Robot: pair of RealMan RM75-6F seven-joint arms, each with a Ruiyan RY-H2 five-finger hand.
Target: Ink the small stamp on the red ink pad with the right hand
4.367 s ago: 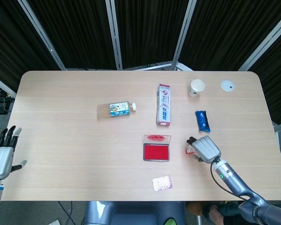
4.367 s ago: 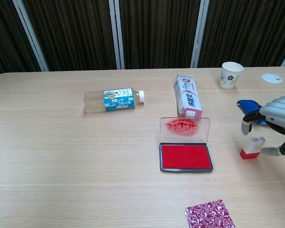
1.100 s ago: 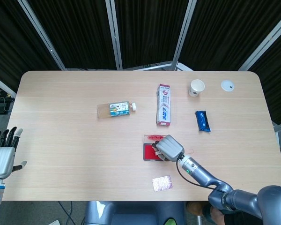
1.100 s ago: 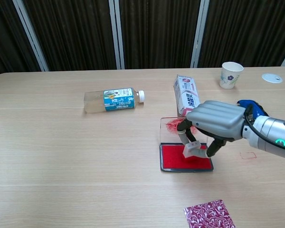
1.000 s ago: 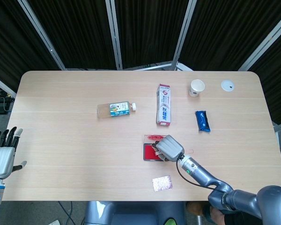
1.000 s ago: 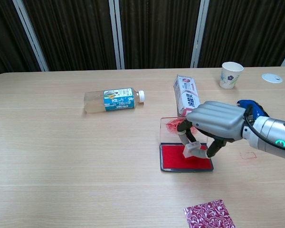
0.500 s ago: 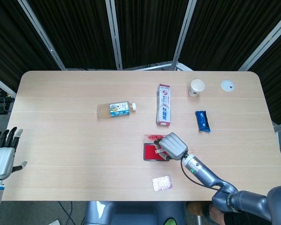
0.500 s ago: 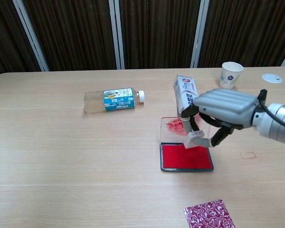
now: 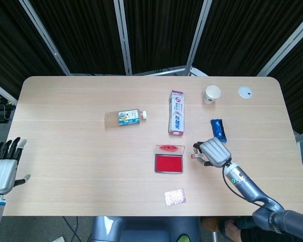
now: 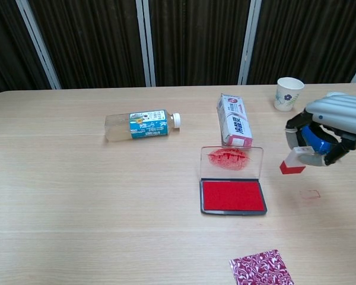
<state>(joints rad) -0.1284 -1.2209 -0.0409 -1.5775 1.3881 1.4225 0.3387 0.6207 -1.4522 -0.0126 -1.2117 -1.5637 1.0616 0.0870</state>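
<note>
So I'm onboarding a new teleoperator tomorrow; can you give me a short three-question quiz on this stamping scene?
1. True or false: the right hand holds the small stamp clear of the red ink pad.
2. Which lies on its side? A) paper cup B) bottle C) neither
3. Fill in: the ink pad's clear lid stands ___.

Key: 1 true; 2 B; 3 open (upright, smeared red).

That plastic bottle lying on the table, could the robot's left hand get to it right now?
Probably not easily: the left hand sits off the table's near-left edge, far from the bottle. Nothing lies between them, though.
</note>
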